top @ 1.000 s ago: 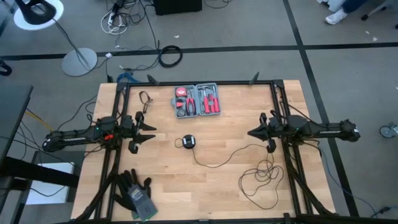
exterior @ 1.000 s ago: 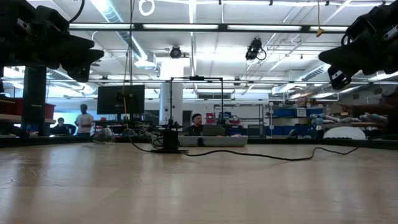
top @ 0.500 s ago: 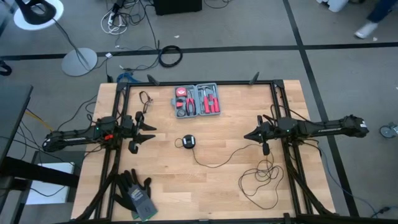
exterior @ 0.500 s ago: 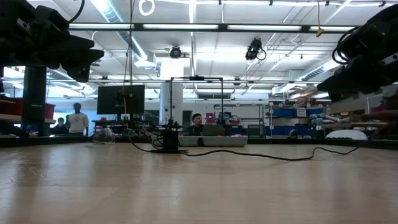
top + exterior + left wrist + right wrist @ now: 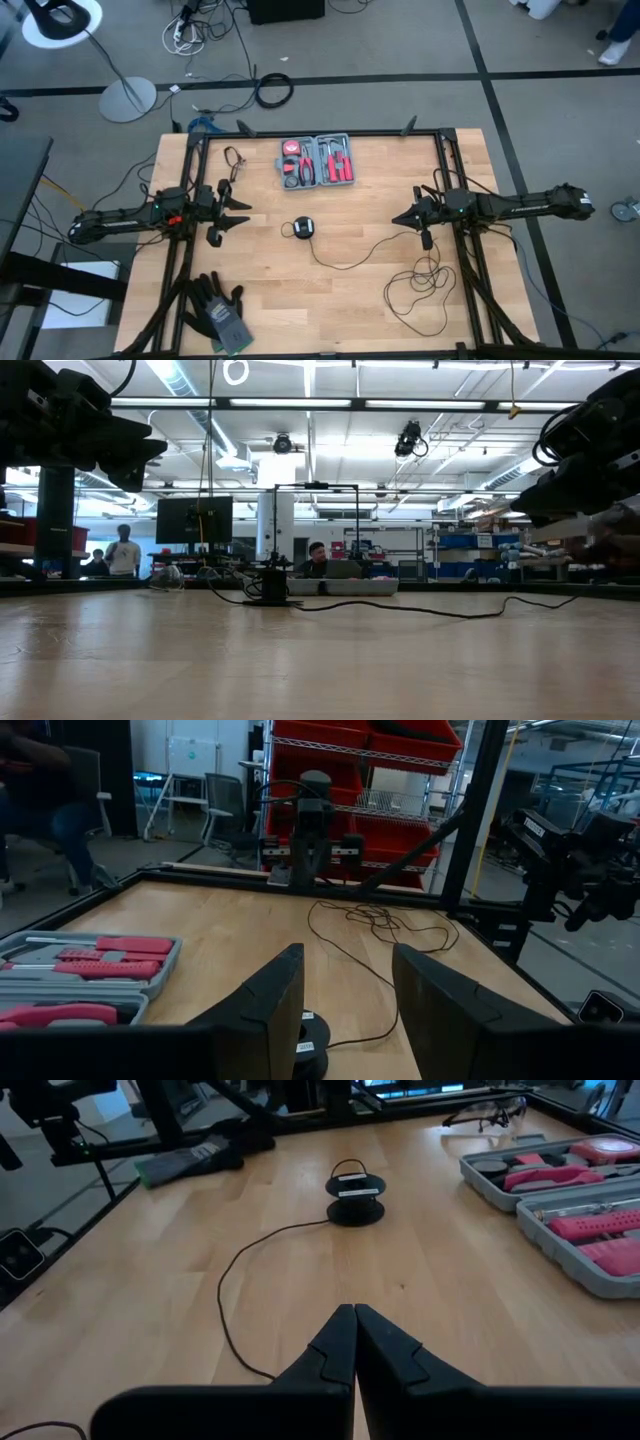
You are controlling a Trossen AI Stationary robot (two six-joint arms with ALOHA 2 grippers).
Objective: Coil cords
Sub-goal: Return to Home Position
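The right hand (image 5: 405, 217) hovers over the right side of the tabletop (image 5: 270, 290), its fingers pressed together on nothing. The left hand (image 5: 238, 212) hangs opposite it on the left side, fingers spread and empty. Between them lies the small black spool (image 5: 302, 229). Its thin black wire (image 5: 345, 265) trails across the wood to loose loops beside the right arm. A red tool kit (image 5: 318, 161) lies open near the far edge.

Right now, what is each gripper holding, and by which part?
Nothing: left gripper open, right gripper shut empty, the black wire lying loose on the table.
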